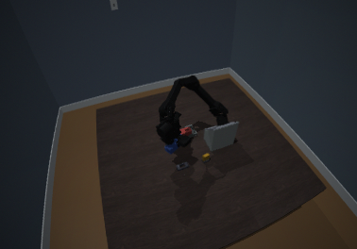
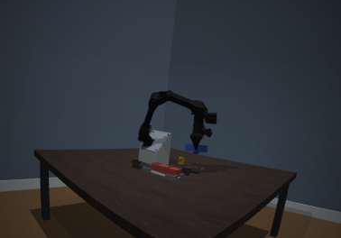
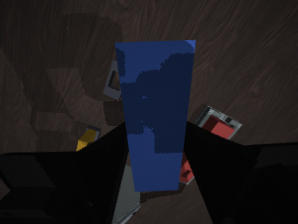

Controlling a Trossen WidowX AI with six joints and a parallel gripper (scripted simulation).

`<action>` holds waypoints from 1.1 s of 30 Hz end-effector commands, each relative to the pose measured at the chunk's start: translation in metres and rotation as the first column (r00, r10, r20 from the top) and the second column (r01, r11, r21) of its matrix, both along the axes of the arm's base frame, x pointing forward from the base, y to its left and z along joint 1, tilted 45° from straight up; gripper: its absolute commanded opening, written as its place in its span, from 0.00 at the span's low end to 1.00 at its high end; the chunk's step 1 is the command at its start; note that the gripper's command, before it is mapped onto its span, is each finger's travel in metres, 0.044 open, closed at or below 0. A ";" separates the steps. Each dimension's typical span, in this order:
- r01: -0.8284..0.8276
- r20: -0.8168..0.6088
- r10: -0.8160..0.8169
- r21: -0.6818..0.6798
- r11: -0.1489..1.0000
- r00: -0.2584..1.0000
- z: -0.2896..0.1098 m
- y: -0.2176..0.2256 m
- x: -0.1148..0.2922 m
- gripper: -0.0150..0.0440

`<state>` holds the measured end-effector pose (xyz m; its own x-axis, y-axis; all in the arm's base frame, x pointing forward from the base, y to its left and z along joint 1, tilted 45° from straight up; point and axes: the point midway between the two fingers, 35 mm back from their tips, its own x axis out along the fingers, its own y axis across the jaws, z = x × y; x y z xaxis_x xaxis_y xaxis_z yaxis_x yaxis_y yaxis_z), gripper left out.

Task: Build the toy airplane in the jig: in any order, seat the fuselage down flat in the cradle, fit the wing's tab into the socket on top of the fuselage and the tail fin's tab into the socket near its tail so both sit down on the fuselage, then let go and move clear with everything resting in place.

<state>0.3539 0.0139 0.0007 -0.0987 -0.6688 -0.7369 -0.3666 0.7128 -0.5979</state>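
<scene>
My gripper (image 1: 173, 142) (image 2: 196, 146) (image 3: 156, 137) is shut on the blue wing (image 1: 170, 147) (image 2: 197, 149) (image 3: 157, 100) and holds it up off the table. The wing hangs flat, a little to one side of the red fuselage (image 1: 187, 131) (image 2: 164, 168) (image 3: 220, 128). The fuselage lies in the grey cradle jig (image 2: 168, 174) (image 3: 206, 114). The small yellow tail fin (image 1: 206, 157) (image 2: 180, 160) (image 3: 87, 140) lies on the table beside the jig. In the wrist view the right gripper finger hides much of the jig.
A white wedge-shaped block (image 1: 221, 135) (image 2: 154, 147) stands behind the jig at the arm's base. A small grey holder (image 1: 181, 166) (image 3: 113, 82) lies on the dark wooden table (image 1: 142, 193) (image 2: 135, 198) near the yellow fin.
</scene>
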 end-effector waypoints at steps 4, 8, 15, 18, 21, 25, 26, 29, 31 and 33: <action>-0.103 -0.094 0.104 0.015 0.995 0.990 0.012 -0.019 -0.005 0.25; -0.161 -0.145 0.163 0.030 0.987 0.976 0.019 -0.030 -0.007 0.25; -0.258 -0.232 0.265 0.062 0.964 0.936 0.032 -0.048 -0.013 0.25; -0.298 -0.269 0.308 0.078 0.951 0.913 0.037 -0.056 -0.017 0.25; -0.337 -0.305 0.350 0.095 0.937 0.886 0.042 -0.064 -0.020 0.25; -0.386 -0.351 0.403 0.120 0.915 0.845 0.049 -0.074 -0.025 0.25; -0.398 -0.362 0.416 0.127 0.909 0.834 0.050 -0.077 -0.027 0.25; -0.432 -0.394 0.453 0.148 0.890 0.799 0.055 -0.085 -0.031 0.25; -0.453 -0.415 0.477 0.162 0.876 0.774 0.058 -0.089 -0.034 0.25; -0.474 -0.436 0.501 0.177 0.863 0.748 0.061 -0.094 -0.037 0.25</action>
<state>0.3226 -0.0729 0.0582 -0.0963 -0.6751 -0.7314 -0.8603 0.4260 -0.2799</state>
